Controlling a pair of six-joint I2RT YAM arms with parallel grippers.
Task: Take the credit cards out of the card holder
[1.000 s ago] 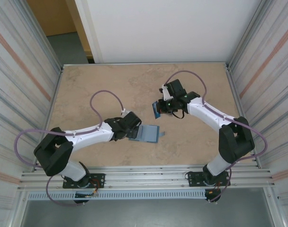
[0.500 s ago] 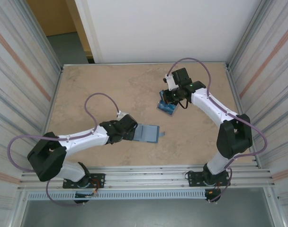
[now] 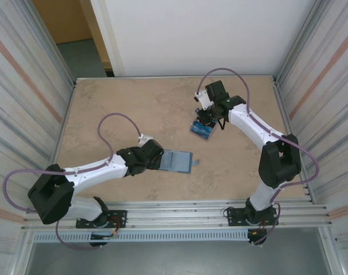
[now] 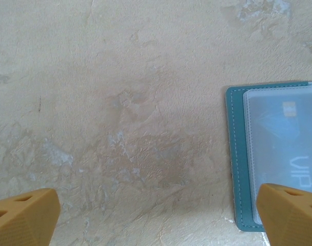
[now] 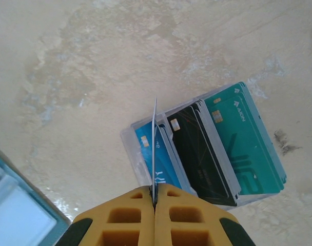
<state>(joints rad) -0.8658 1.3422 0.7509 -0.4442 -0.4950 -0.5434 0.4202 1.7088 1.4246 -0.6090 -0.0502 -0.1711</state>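
Credit cards (image 5: pixel 217 148) lie fanned beneath my right end effector (image 5: pixel 155 197), pinching another card (image 5: pixel 155 138) to add; my left end effector (image 4: pixel 156 212) hangs spread beside the card holder (image 4: pixel 235 169).

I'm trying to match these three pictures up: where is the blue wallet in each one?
Top view: the wallet lies open, just below the middle.
Left wrist view: along the right edge.
Right wrist view: bottom left corner.
Shared landmark: the beige marbled table.
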